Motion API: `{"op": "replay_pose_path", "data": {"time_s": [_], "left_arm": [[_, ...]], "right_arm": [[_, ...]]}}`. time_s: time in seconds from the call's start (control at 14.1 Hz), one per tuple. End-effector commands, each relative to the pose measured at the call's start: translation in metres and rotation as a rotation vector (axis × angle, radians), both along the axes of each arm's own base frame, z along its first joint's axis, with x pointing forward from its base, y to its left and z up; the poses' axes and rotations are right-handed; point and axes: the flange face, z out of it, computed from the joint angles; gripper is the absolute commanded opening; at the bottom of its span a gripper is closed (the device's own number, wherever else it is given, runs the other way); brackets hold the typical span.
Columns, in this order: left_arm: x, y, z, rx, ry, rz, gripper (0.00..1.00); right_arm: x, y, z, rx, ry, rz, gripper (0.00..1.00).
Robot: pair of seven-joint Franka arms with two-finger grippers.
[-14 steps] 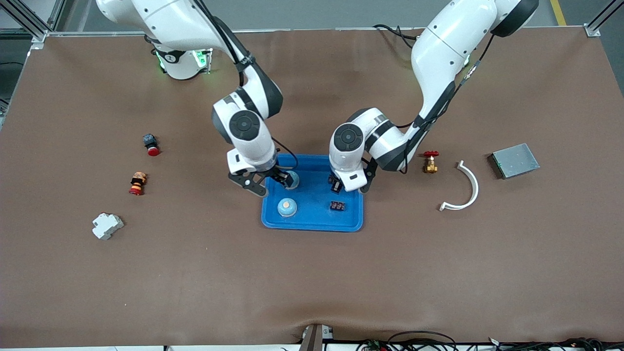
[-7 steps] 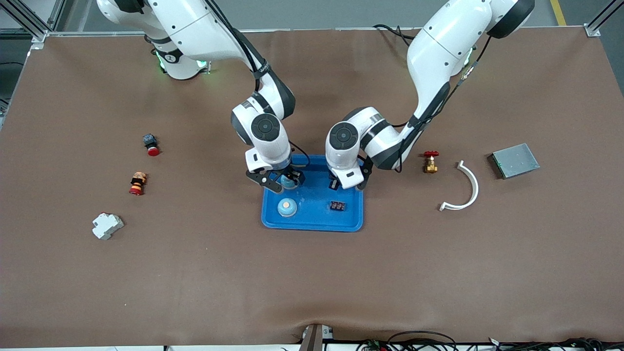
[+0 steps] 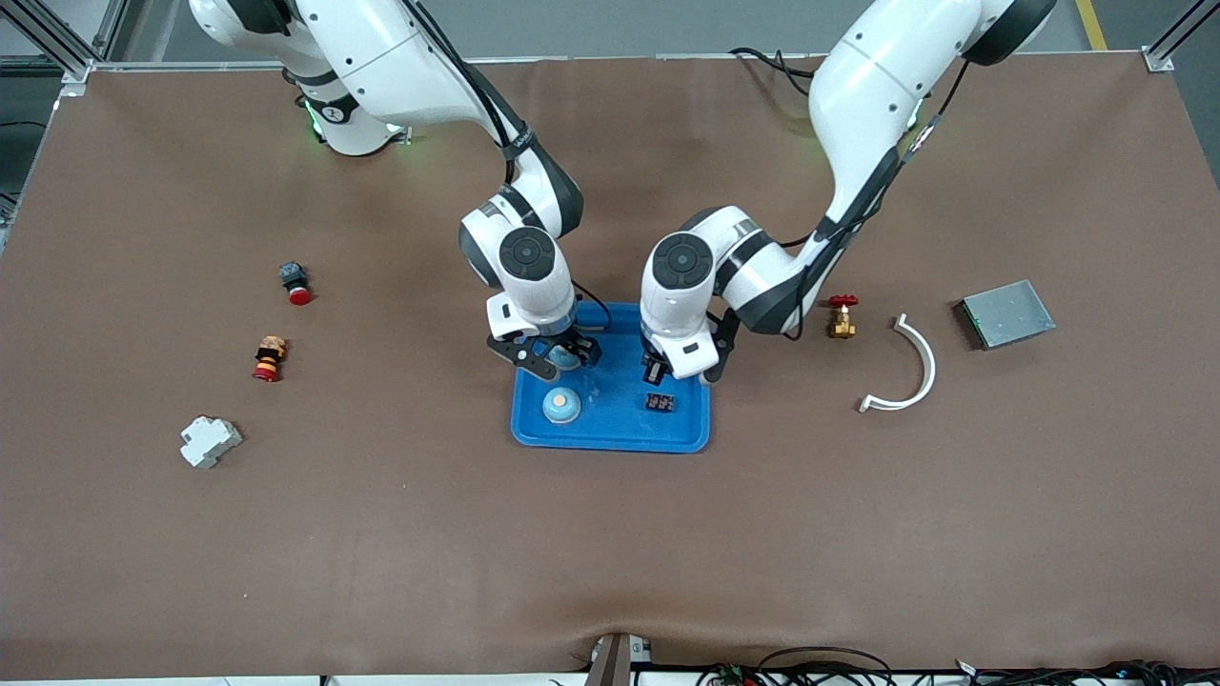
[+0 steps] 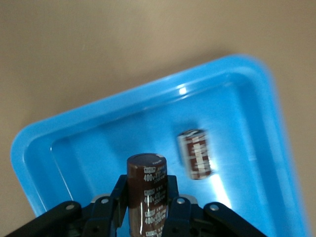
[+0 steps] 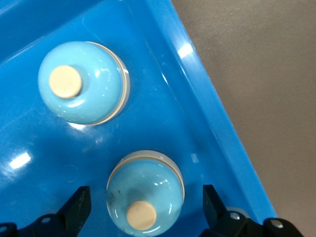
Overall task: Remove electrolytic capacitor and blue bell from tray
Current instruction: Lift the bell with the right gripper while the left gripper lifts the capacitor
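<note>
While clamped by left gripper (image 4: 148, 210), capacitor (image 4: 147, 190) over blue tray (image 4: 237, 89).

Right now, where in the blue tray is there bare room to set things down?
In the blue tray, bare floor lies between the resting bell and the lying capacitor. The end farther from the front camera is crowded by the right end effector and left end effector.

Tray (image 3: 610, 444) mid-table. Inside: near bell (image 3: 561, 406) at 7 o'clock, second bell (image 3: 563, 357) at 11, lying capacitor (image 3: 660, 402) at 5; upright capacitor (image 4: 147, 195) above 1. Valve (image 3: 842, 316), box (image 3: 1007, 312) off tray's 3; breaker (image 3: 210, 441) off 9.
</note>
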Motion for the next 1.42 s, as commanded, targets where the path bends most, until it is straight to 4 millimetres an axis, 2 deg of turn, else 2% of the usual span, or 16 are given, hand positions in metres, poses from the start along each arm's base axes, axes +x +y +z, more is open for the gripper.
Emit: {"op": "replay_pose_path", "data": {"time_s": [0.0, 0.07, 0.21, 0.28, 0.43, 0.57, 0.71, 0.85, 0.92, 1.06, 1.21, 1.35], "left_arm": [[0.022, 0.035, 0.039, 0.016, -0.045, 0.026, 0.0], [0.03, 0.047, 0.052, 0.011, -0.061, 0.023, 0.0], [0.049, 0.082, 0.076, 0.032, -0.068, -0.002, 0.0], [0.052, 0.093, 0.081, 0.052, -0.055, -0.032, 0.0], [0.063, 0.12, 0.089, 0.074, -0.043, -0.048, 0.0], [0.068, 0.132, 0.092, 0.078, -0.042, -0.057, 0.0], [0.073, 0.142, 0.099, 0.08, -0.053, -0.084, 0.0], [0.079, 0.162, 0.1, 0.094, -0.04, -0.102, 0.0], [0.081, 0.173, 0.103, 0.111, -0.023, -0.124, 0.0], [0.084, 0.198, 0.103, 0.14, 0.019, -0.151, 0.0], [0.089, 0.219, 0.101, 0.144, 0.043, -0.154, 0.0], [0.094, 0.244, 0.093, 0.152, 0.078, -0.154, 0.0]], "right_arm": [[0.004, 0.008, -0.001, 0.003, -0.009, -0.018, 0.86], [0.004, 0.009, -0.001, 0.003, -0.009, -0.017, 0.67], [0.003, 0.008, -0.004, 0.002, -0.004, -0.019, 0.09], [0.002, 0.01, -0.004, 0.002, -0.004, -0.018, 0.0], [0.0, 0.016, 0.0, 0.008, -0.008, -0.031, 0.0], [0.005, 0.021, 0.012, 0.018, -0.017, -0.045, 0.0], [0.013, 0.024, 0.028, 0.025, -0.022, -0.04, 0.0], [0.025, 0.025, 0.05, -0.002, 0.011, -0.027, 0.0], [0.032, 0.019, 0.064, -0.015, 0.029, 0.009, 0.0], [0.048, -0.006, 0.094, -0.014, 0.037, 0.071, 0.0], [0.048, -0.025, 0.118, -0.038, 0.076, 0.141, 0.0], [0.056, -0.062, 0.143, -0.039, 0.094, 0.197, 0.0]]}}
